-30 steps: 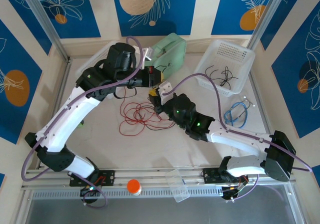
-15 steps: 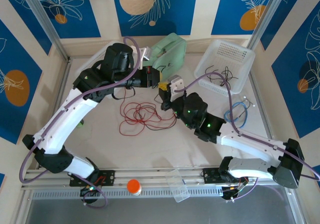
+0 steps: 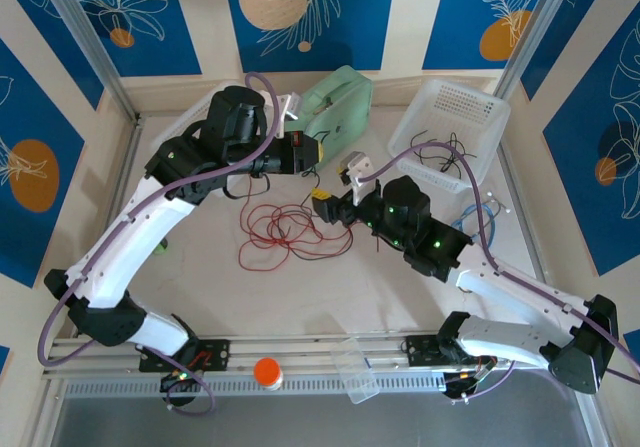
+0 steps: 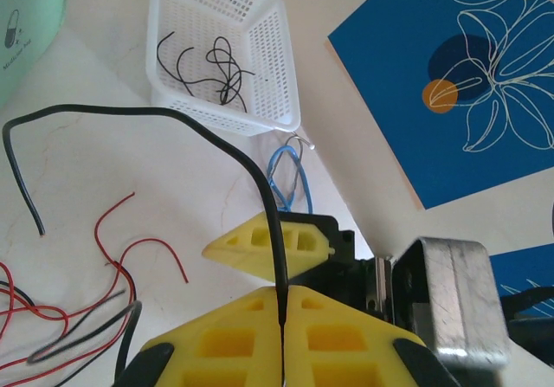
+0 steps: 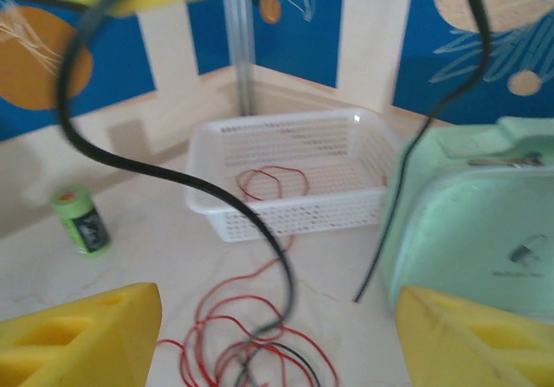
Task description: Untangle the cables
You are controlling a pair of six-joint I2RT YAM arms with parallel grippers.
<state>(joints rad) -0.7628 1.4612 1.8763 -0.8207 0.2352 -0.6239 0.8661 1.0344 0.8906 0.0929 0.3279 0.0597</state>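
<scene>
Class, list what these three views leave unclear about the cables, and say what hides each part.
Top view: the red cables are too thin to trace where they cross.
Left wrist view: the left and bottom edges cut the red cables; the left gripper, jaws shut, hides the black cable beyond the pinch.
Right wrist view: blurred; the top edge cuts off the black cable.

Cables (image 4: 274, 231): thin, smooth insulation in black and red, slight sheen. Left hand (image 4: 283, 293) fingers (image 4: 216, 339) are matt yellow plastic with moulded pockets, the grey block (image 4: 454, 292) beside them looks like brushed metal. Basket (image 4: 260, 41) is white perforated plastic, case (image 5: 467, 231) is smooth pale green plastic with a satin finish, table (image 3: 320, 297) is a pale veined stone-look top, smooth, low gloss.
</scene>
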